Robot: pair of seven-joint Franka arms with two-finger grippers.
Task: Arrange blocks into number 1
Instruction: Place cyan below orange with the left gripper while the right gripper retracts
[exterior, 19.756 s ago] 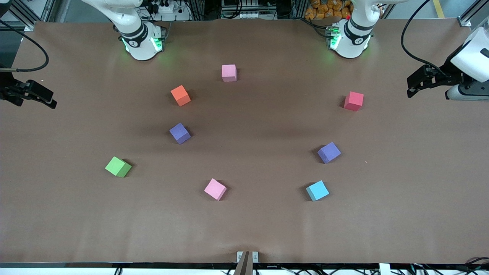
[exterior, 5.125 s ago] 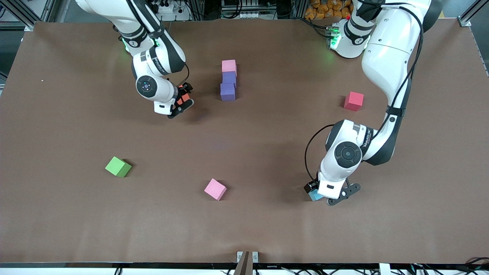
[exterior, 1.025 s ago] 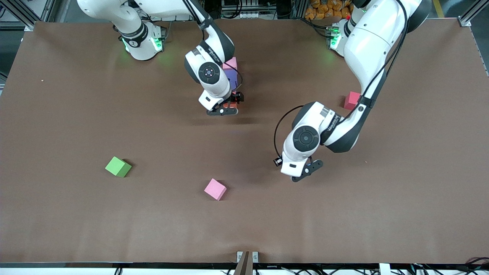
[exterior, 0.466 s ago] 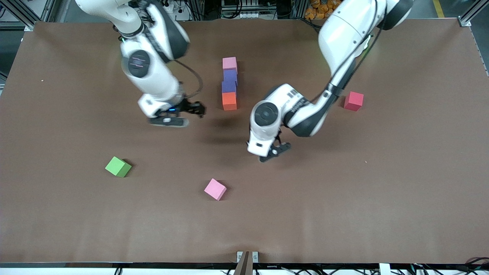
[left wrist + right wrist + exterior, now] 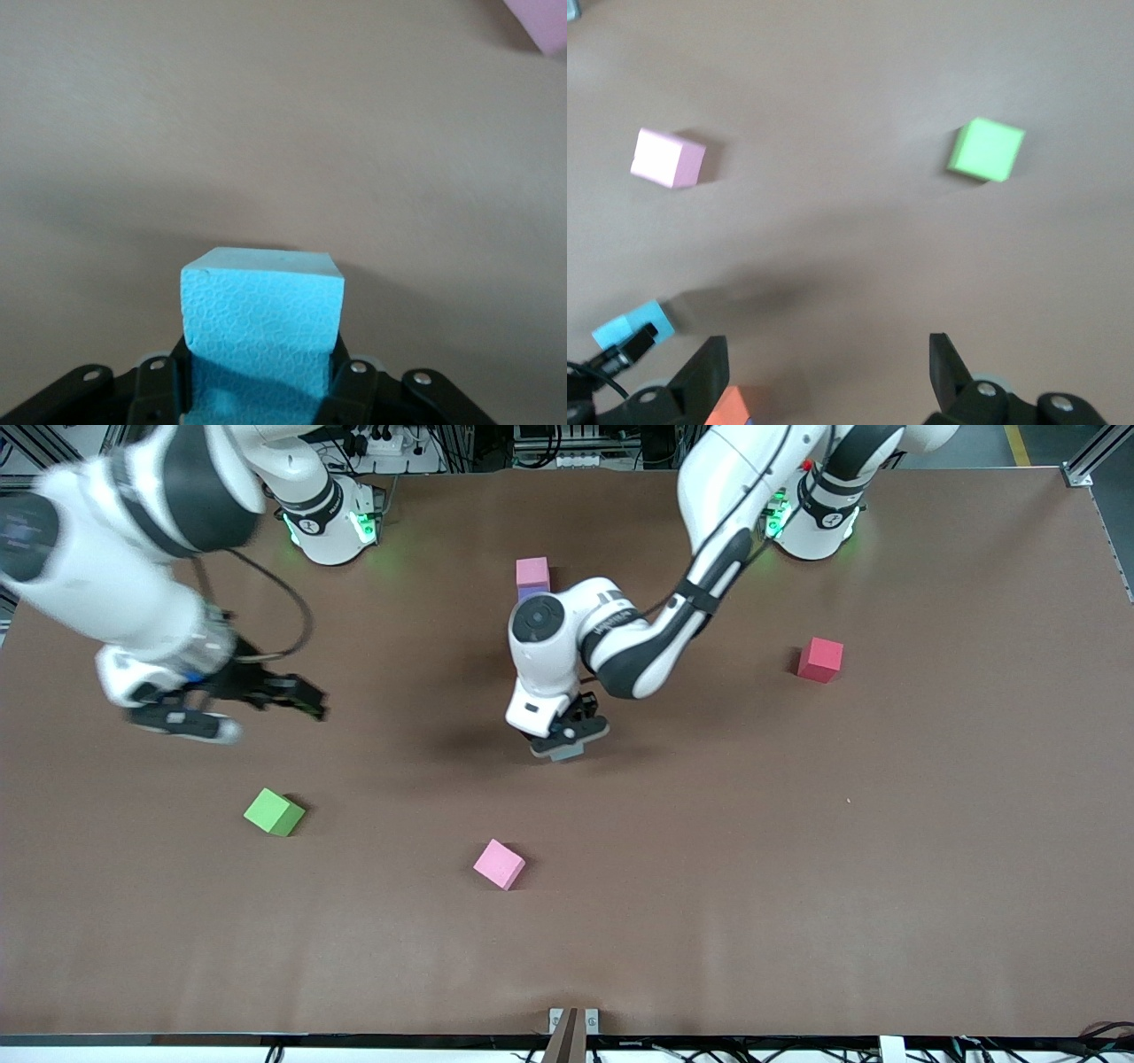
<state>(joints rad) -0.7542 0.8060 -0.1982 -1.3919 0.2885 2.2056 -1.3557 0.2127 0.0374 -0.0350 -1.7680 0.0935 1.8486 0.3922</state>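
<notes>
**Light blue cube carried at mid-counter, line of blocks partly hidden**

While the brown paper-covered counter [image 5: 797, 921] lies mostly bare, the nearest thing to the front camera is a light pink matte foam cube [image 5: 499, 864], resting alone. A green foam cube [image 5: 274, 812] sits somewhat farther from the camera, toward the right arm's end. Farther still, the left hand [image 5: 567, 737] is over the middle of the counter, its fingers clamped on a light blue foam cube [image 5: 262, 317] that sticks out between them. The right hand [image 5: 266, 691] is in the air over the right arm's end of the counter, fingers spread apart and holding nothing. A red foam cube [image 5: 820, 660] stands toward the left arm's end. An orange foam cube [image 5: 728, 409] shows only in the right wrist view. Farthest, another pink foam cube [image 5: 532, 571] touches a purple foam cube [image 5: 530, 592] mostly hidden by the left arm.
</notes>
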